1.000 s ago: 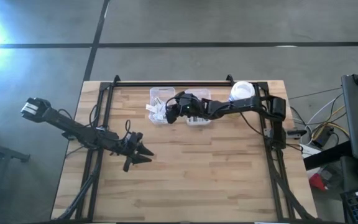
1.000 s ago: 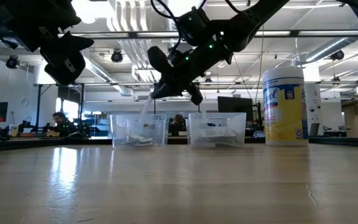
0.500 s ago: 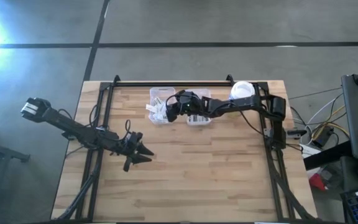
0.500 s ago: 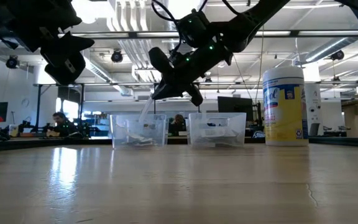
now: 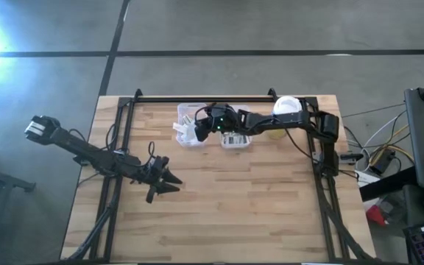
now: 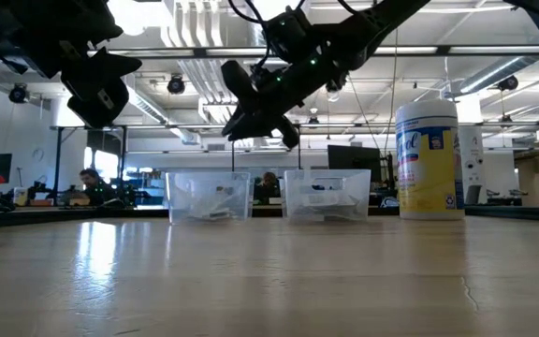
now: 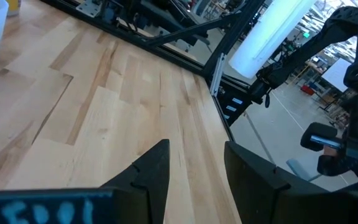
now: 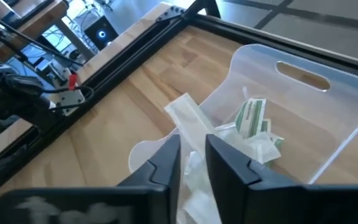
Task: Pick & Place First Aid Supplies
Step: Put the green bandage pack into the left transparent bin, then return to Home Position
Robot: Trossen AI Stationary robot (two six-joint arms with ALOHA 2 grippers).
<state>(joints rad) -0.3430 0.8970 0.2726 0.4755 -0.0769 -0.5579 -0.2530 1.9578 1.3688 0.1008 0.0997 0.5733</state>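
High view: right gripper (image 5: 199, 131) over the left bin (image 5: 188, 125), left gripper (image 5: 169, 182) idle mid-desk (image 5: 271, 206), fingers parted, empty. Packets (image 5: 182, 131) lie in both bins; sorting looks partway done.

Right wrist view: fingers slightly apart, a strip (image 8: 194, 127) just ahead; whether gripped, cannot tell. Bin walls close; desk roomy.

Lab: ceiling ducts (image 6: 195, 28), monitors (image 6: 354, 159), concrete floor (image 5: 271, 29).

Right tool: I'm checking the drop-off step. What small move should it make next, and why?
Probably lift clear and swing back to the right bin for another packet. The right tool hangs over the left bin, its fingers parted with a long strip lying loose below them among the other packets, so the release looks done.
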